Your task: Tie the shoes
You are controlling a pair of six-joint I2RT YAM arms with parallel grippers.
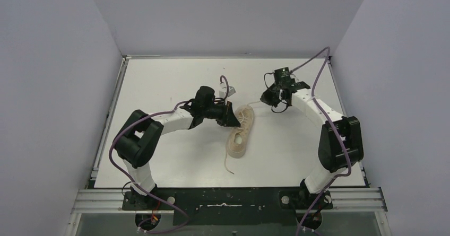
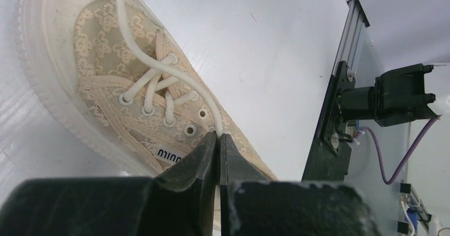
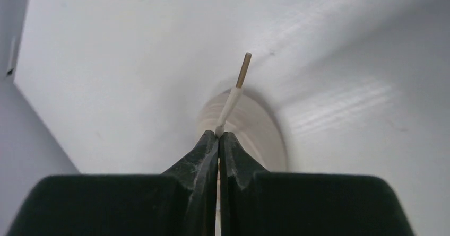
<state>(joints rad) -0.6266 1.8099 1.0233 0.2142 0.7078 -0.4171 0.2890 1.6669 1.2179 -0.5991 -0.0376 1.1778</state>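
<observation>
The cream-beige sneaker (image 1: 241, 132) lies mid-table with its toe toward the back. In the left wrist view its patterned upper (image 2: 101, 61) fills the left side. My left gripper (image 1: 232, 116) is at the shoe's left side and is shut on one cream lace (image 2: 175, 74) that runs from the eyelets into its tips (image 2: 218, 136). My right gripper (image 1: 269, 98) is behind and to the right of the shoe. It is shut (image 3: 218, 134) on the end of the same lace, whose brown-tipped aglet (image 3: 243, 69) sticks out past the tips. A blurred cream shape, probably the shoe (image 3: 260, 127), lies behind it.
A loose lace end (image 1: 228, 164) trails from the heel toward the near edge. A small white box (image 1: 228, 90) with a purple cable sits behind the left gripper. Grey walls close in three sides. A metal rail (image 1: 228, 199) and the arm bases line the near edge.
</observation>
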